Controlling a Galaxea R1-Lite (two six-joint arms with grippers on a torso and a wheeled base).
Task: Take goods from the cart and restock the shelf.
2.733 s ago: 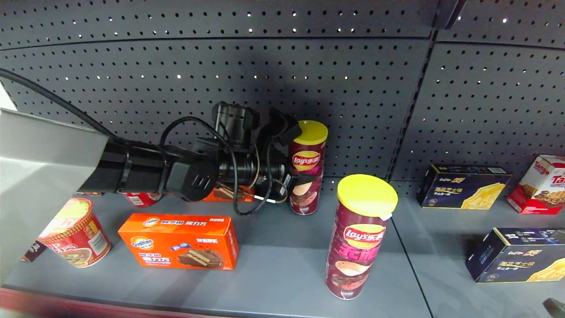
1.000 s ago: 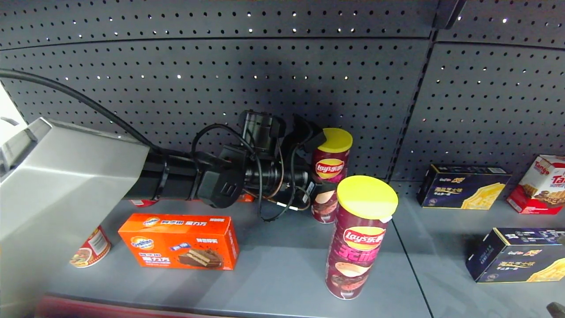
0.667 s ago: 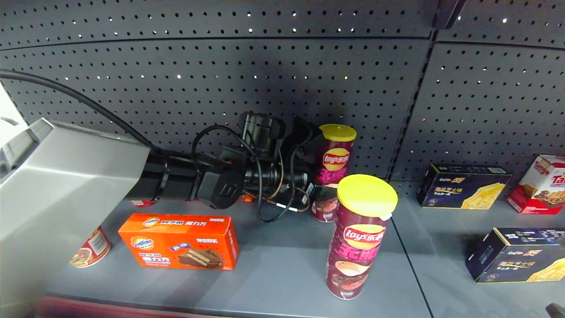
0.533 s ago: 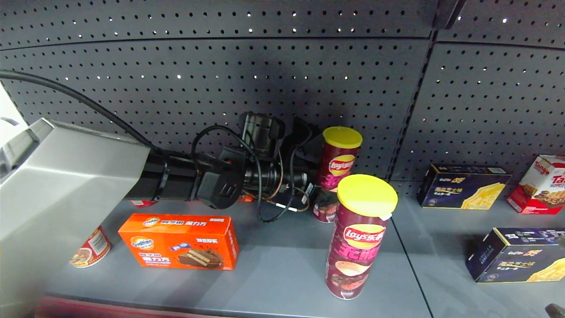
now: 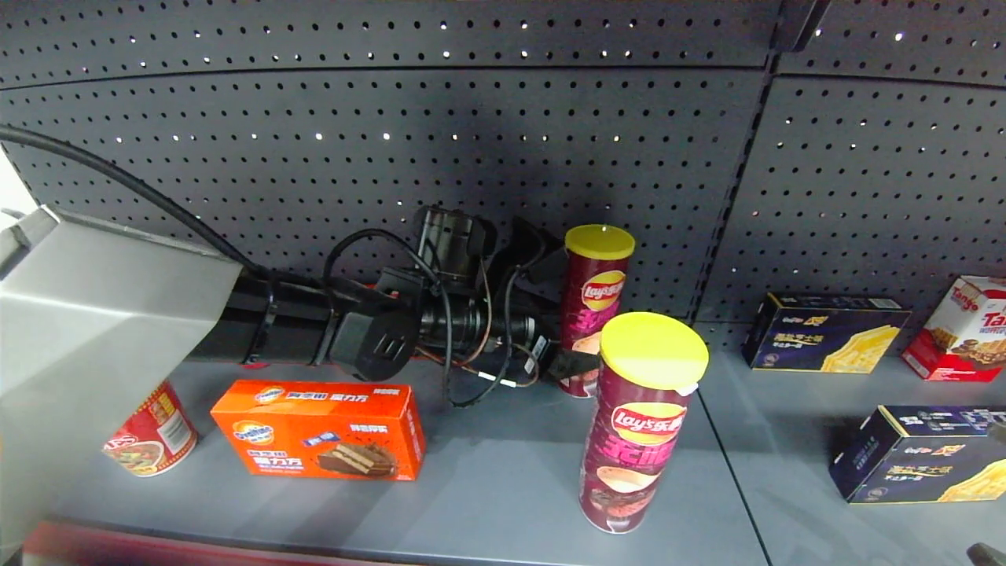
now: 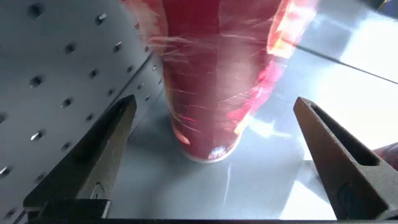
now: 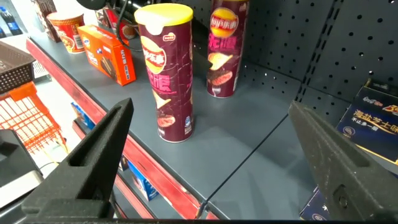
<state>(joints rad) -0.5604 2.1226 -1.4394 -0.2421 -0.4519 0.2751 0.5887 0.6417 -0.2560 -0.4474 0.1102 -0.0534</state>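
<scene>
A maroon chip can with a yellow lid [image 5: 597, 303] stands upright at the back of the grey shelf [image 5: 487, 479], close to the pegboard. My left gripper [image 5: 558, 308] is open on the can's left side, one finger toward the pegboard and one toward the shelf's front, neither touching it. In the left wrist view the can [image 6: 217, 74] stands just beyond the spread fingers [image 6: 99, 155]. A second, identical can [image 5: 640, 424] stands nearer the shelf's front edge. My right gripper [image 7: 211, 107] is open and holds nothing, off the shelf's front, facing both cans [image 7: 165, 68].
An orange wafer box [image 5: 318, 428] and a red cup of noodles [image 5: 149, 432] sit on the left of the shelf. Dark blue boxes [image 5: 825, 334] [image 5: 919, 452] and a red box [image 5: 963, 326] fill the right bay. A wire basket [image 7: 15, 62] is below the shelf front.
My left gripper carried the rear can to the right, tilted it, set it upright by the pegboard and let go. The arm has since drawn back slightly to the left.
</scene>
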